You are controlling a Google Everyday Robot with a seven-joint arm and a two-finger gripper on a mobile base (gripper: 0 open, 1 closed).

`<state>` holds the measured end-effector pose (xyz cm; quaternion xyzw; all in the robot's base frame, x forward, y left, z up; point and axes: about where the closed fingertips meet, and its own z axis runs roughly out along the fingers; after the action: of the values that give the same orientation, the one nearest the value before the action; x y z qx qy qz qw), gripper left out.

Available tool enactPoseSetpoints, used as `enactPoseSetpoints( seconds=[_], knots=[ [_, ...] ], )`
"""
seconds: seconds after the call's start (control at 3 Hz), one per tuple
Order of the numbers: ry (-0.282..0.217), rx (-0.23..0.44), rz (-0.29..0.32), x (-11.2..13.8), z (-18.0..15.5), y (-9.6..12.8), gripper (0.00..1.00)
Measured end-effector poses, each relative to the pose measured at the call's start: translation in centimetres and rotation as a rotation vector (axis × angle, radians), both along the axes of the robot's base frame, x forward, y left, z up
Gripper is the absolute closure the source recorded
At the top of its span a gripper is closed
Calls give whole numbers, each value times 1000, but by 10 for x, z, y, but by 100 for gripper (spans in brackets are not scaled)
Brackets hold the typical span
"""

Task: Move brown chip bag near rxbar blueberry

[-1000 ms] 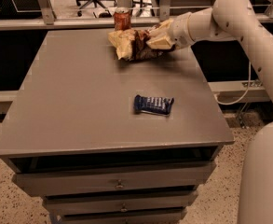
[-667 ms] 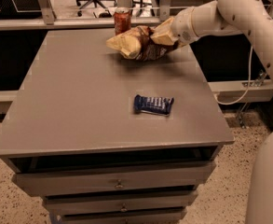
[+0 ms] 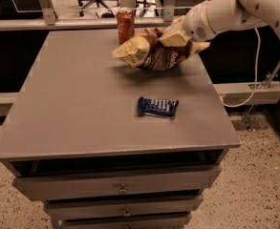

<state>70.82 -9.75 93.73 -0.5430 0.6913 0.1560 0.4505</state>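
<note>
The brown chip bag (image 3: 151, 52), crinkled with a dark brown middle and pale tan ends, hangs lifted above the back right of the grey table (image 3: 72, 104). My gripper (image 3: 175, 38) is shut on the bag's right upper part, coming in from the right on the white arm. The rxbar blueberry (image 3: 157, 107), a small flat dark blue bar, lies on the table toward the front right, well in front of the bag and apart from it.
A red soda can (image 3: 125, 25) stands at the table's back edge, just left of and behind the bag. Drawers (image 3: 123, 190) sit under the tabletop. A white cable and rail (image 3: 247, 92) run at the right. Office chairs stand far behind.
The gripper has lifted the chip bag off the table and carried it forward and slightly right, away from the can and closer to the blue bar.
</note>
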Motion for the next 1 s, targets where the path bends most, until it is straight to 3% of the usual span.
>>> enactPoseSetpoints(
  seconds=[0.33, 0.67, 1.0],
  knots=[
    [66, -17, -39, -31, -5, -6, 100],
    [102, -31, -77, -47, -14, -9, 100],
    [122, -51, -132, -59, -20, -11, 83]
  ],
)
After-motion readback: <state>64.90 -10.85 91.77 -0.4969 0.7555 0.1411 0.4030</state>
